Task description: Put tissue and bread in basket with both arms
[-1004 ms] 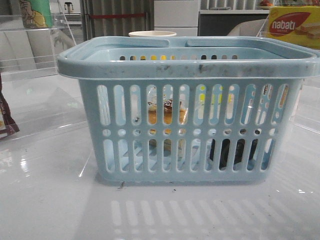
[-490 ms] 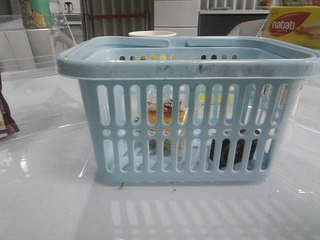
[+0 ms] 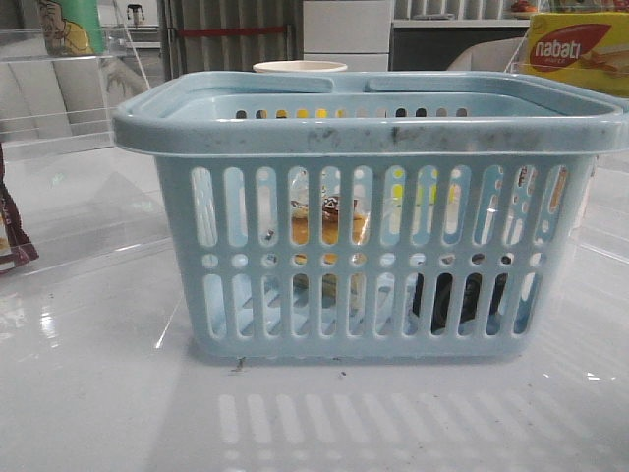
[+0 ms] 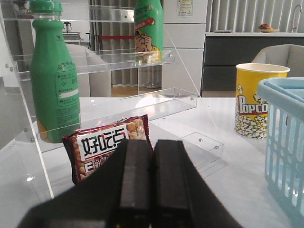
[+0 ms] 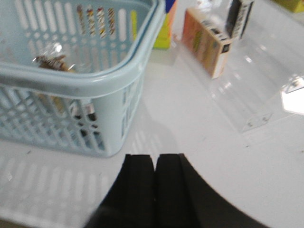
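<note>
The light-blue basket (image 3: 364, 133) stands mid-table in the front view. Through its slots I see the bread (image 3: 329, 221), a tan slice in clear wrap, leaning inside near the middle. The tissue (image 3: 457, 295), a small dark pack, lies on the basket floor at the right. Neither gripper shows in the front view. My left gripper (image 4: 152, 145) is shut and holds nothing; the basket (image 4: 285, 104) is off to its side. My right gripper (image 5: 155, 159) is also shut and bare, just outside a basket (image 5: 95, 88) corner. The bread (image 5: 50, 61) shows inside.
A dark brown-red snack packet (image 4: 107, 142) leans just beyond the left fingers, under a clear acrylic shelf (image 4: 118, 61) holding a green bottle (image 4: 54, 76). A yellow popcorn cup (image 4: 254, 107) stands behind the basket. An orange box (image 5: 206, 42) sits on another acrylic rack; a nabati box (image 3: 580, 49) sits far right.
</note>
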{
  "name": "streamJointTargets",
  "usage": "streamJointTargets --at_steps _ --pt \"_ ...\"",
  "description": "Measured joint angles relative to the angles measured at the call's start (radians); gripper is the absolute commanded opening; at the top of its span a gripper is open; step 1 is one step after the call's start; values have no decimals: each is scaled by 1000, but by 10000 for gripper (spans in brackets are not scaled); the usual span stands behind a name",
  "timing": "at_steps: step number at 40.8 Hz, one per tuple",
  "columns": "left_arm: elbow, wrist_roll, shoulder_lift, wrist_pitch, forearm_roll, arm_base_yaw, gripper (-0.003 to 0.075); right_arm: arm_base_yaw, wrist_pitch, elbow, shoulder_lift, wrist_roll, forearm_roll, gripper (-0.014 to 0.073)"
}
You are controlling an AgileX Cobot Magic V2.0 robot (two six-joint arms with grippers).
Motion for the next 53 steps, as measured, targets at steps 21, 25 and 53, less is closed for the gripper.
streamJointTargets --at_steps 21,25,53 --pt "0 0 0 -2 0 0 92 -184 -520 404 -227 0 0 56" --pt "0 0 0 -2 0 0 92 -184 -543 404 -227 0 0 56" --pt "0 0 0 -2 0 0 92 -121 -547 404 -227 0 0 56"
